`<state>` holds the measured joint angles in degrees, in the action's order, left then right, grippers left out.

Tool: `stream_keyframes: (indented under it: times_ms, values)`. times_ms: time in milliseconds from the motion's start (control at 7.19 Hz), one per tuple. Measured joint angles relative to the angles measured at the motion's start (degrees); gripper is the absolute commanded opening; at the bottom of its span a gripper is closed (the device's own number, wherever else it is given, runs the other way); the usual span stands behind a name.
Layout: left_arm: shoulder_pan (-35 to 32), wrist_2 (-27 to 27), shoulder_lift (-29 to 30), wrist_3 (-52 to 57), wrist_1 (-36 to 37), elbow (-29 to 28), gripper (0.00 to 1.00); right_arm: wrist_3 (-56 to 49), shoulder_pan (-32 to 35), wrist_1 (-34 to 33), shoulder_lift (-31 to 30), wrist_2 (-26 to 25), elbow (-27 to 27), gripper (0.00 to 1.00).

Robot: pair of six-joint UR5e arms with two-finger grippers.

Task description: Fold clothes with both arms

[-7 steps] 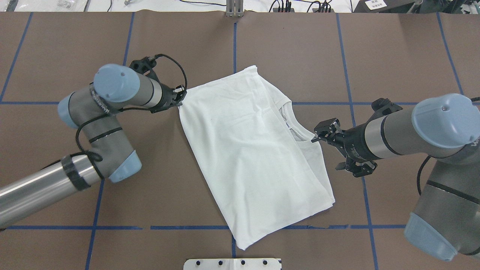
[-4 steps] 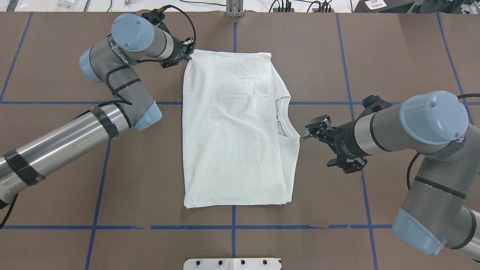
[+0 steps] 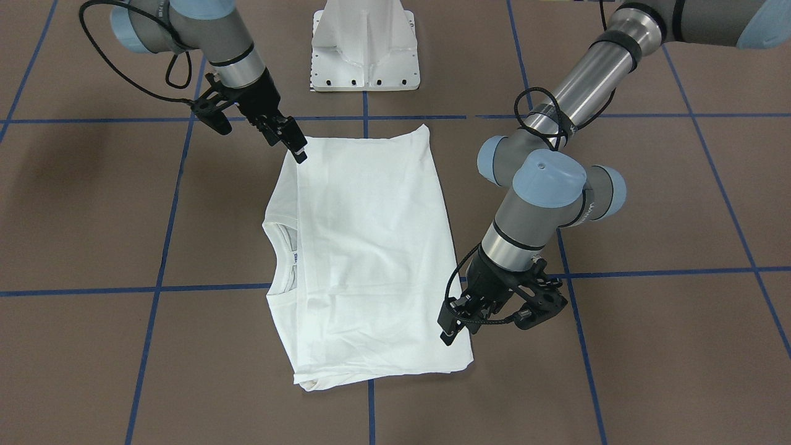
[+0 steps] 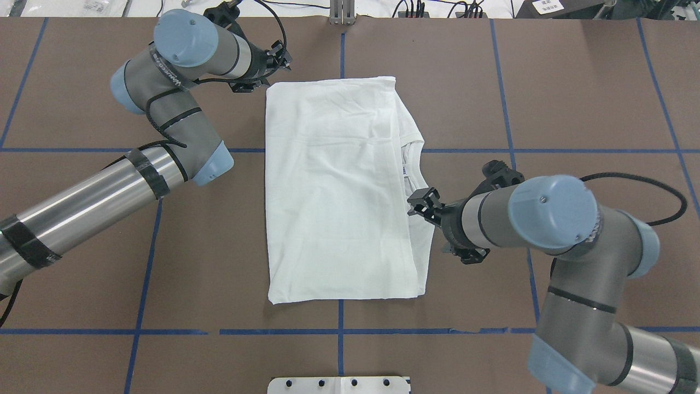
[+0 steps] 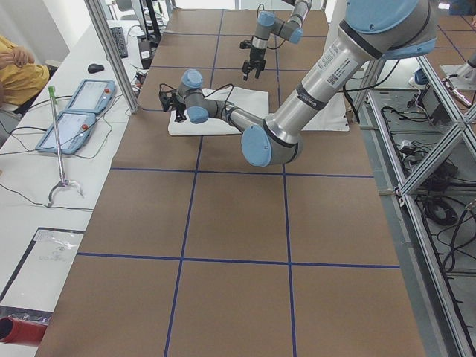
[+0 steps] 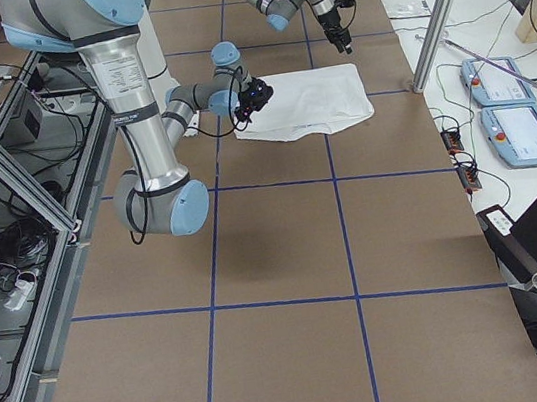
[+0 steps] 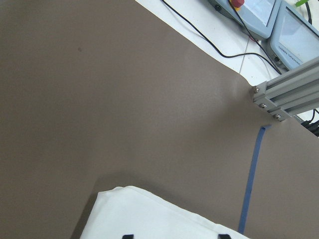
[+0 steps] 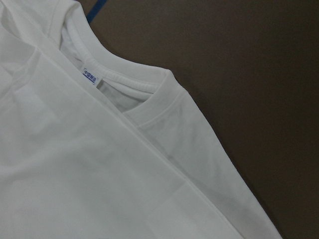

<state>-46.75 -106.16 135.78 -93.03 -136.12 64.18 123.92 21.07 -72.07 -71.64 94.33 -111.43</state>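
Observation:
The white T-shirt (image 4: 339, 186) lies folded and flat in the middle of the table, with its ribbed collar (image 4: 418, 164) and neck label (image 8: 90, 75) on my right. No black text shows. My left gripper (image 4: 265, 74) is open and empty, just above the shirt's far left corner (image 7: 149, 214). In the front view the left gripper (image 3: 485, 327) hangs at the shirt's edge. My right gripper (image 4: 433, 231) is open and empty, raised over the shirt's right edge beside the collar (image 8: 124, 82). It also shows in the front view (image 3: 262, 142).
The brown table mat is marked with blue tape lines (image 4: 340, 323). The white pedestal base (image 3: 364, 49) stands at the near edge. An aluminium post (image 4: 343, 13) and cables sit at the far edge. Control pendants (image 5: 82, 104) lie beyond it.
My left gripper pulled the shirt's corner to the far side, turning the shirt square to the table, then let go and lifted off. My right gripper moved left, over the collar edge.

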Motion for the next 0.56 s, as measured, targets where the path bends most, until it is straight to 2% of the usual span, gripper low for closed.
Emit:
stream_keyframes:
  times_ms: [278, 556]
  values:
    - [-0.08, -0.95, -0.79, 0.04, 0.06, 1.00, 0.64, 3.84, -4.06, -1.77, 1.49, -3.31, 2.92, 1.00]
    - [-0.10, -1.05, -0.92, 0.02, 0.07, 1.20, 0.65, 4.72, -5.74, -4.83, 1.82, -3.83, 3.19, 1.00]
